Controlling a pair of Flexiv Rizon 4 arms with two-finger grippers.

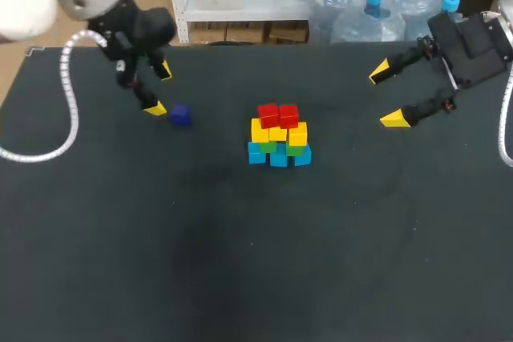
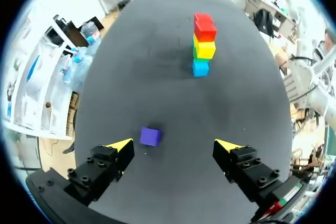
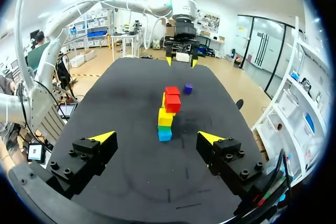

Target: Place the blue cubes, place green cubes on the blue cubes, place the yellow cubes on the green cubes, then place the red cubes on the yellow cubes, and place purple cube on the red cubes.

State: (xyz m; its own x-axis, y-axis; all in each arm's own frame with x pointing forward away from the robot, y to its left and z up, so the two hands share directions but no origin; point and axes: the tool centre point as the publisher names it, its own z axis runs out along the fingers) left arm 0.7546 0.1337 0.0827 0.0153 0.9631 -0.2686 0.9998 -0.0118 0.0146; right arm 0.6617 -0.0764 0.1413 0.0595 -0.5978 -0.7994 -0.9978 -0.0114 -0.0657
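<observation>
The gripper (image 2: 175, 144) hangs over the dark desk (image 2: 157, 66), its fingers (image 2: 119, 148) spread wide. A purple cube (image 2: 150, 136) lies just ahead of one yellow tip, apart from it. Well ahead stands a stack (image 2: 202, 45): blue at the base, then green, yellow, and red on top.

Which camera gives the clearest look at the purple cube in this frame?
The left wrist view: the purple cube lies close, just ahead of the open left pincer, nearer one finger. The head view shows it small and dark beside that pincer; the right wrist view shows a speck beyond the stack.
</observation>
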